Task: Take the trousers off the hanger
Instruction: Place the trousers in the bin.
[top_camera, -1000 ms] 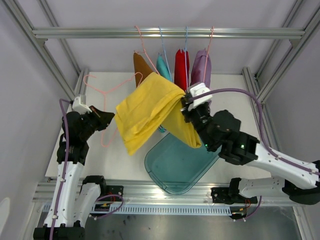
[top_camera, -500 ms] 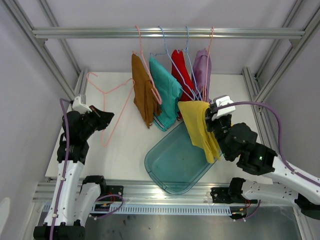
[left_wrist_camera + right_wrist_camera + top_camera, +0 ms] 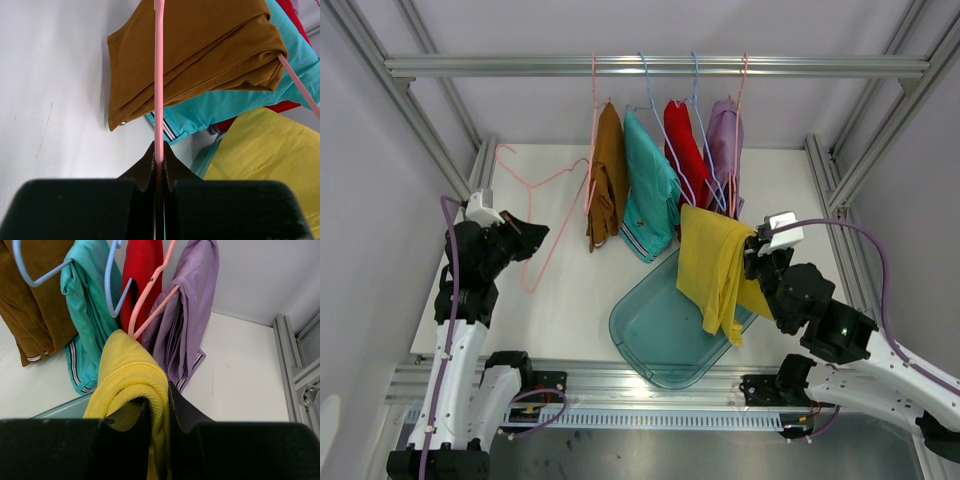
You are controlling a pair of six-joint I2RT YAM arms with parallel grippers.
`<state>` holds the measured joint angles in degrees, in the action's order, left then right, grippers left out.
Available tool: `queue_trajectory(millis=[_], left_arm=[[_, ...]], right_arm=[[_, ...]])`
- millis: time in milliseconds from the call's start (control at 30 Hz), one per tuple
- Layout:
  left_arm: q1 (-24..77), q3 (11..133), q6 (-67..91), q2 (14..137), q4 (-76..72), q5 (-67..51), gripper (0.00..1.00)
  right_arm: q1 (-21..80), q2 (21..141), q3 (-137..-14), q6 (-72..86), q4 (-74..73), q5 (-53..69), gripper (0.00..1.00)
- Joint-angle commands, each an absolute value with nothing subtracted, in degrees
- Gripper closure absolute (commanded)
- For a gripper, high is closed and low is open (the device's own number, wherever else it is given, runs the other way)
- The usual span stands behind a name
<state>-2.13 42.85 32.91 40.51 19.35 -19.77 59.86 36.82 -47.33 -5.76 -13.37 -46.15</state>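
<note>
Over the last second the right arm has drawn back from the rail toward the near right. The yellow trousers, earlier spread wide, now hang as a narrow fold. The right gripper is clamped on a bunched fold of them. Their long axis drops from the grip, with the free ends pointing down over the right side of the teal translucent tub.

The brown trousers, teal trousers, red trousers and lilac trousers have swung back and hang lengthwise from their hangers on the rail, folded ends downward.

The left gripper is at the left of the table, fingers pressed together on the wire of an empty pink hanger, which runs straight away from it toward the brown pair.
</note>
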Motion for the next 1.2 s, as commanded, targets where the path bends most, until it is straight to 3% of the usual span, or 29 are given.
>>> queue_trajectory(millis=[0, 367, 600, 1167], left_arm=[[-2.8, 43.9, 31.9, 40.3, 16.5, -21.5, 1.0], [-2.8, 43.9, 32.0, 40.3, 16.2, -22.1, 1.0], [-2.9, 43.9, 32.1, 40.3, 16.1, -22.2, 0.99], [-2.8, 43.8, 32.1, 40.3, 16.0, -22.5, 0.99]], right_arm=[[58.5, 35.0, -49.0, -4.0, -8.3, -47.7, 1.0], [56.6, 35.5, -52.6, -4.7, -7.7, -45.5, 1.0], [57.1, 39.5, -48.7, -0.1, -6.0, -30.1, 1.0], [72.2, 49.7, -36.2, 9.4, 4.8, -28.5, 1.0]])
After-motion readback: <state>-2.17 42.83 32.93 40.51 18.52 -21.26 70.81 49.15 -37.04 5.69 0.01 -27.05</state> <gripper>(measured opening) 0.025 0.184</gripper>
